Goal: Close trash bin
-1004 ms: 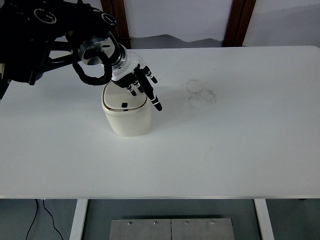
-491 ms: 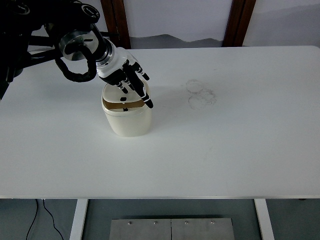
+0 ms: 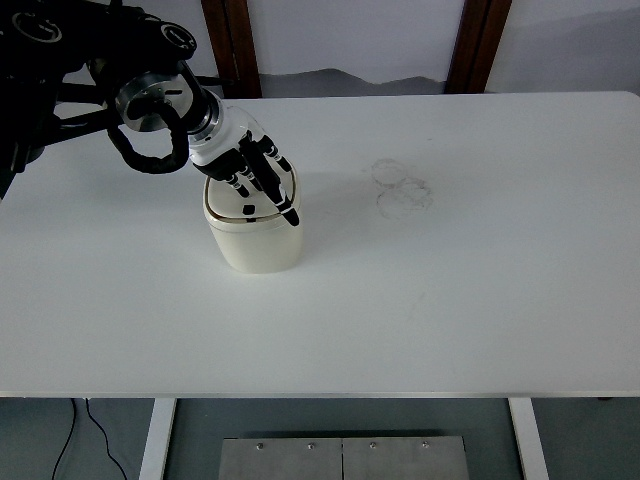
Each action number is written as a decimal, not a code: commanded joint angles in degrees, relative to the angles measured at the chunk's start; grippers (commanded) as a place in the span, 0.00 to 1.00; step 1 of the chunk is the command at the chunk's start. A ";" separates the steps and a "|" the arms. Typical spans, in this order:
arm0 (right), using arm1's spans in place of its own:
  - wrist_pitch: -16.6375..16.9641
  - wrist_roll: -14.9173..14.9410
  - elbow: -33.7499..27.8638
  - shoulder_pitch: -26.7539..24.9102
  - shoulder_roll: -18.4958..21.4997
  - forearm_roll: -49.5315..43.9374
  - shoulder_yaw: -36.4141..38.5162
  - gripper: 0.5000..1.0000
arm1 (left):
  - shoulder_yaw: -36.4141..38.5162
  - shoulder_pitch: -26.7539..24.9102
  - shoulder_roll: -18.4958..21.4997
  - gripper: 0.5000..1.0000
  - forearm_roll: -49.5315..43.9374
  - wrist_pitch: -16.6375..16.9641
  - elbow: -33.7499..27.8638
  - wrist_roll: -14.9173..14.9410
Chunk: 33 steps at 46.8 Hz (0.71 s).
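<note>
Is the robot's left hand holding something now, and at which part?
Nothing is held. The left hand lies with straight fingers on the lid of the small cream plastic trash bin, without gripping it.

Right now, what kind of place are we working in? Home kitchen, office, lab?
Most likely a lab or test room, not a home. The white table is nearly bare, holding only the small cream trash bin under the left hand. Behind it are a plain wall and dark wooden door frames.
</note>
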 commanded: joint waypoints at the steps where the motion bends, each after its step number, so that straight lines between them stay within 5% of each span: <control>1: 0.00 0.01 0.00 0.00 0.00 0.00 0.00 0.99 | -0.01 0.02 0.00 1.00 0.00 0.36 0.00 0.01; 33: 0.00 0.01 0.00 0.00 0.00 0.00 0.00 0.99 | 1.31 1.33 0.09 1.00 0.00 1.15 0.00 0.01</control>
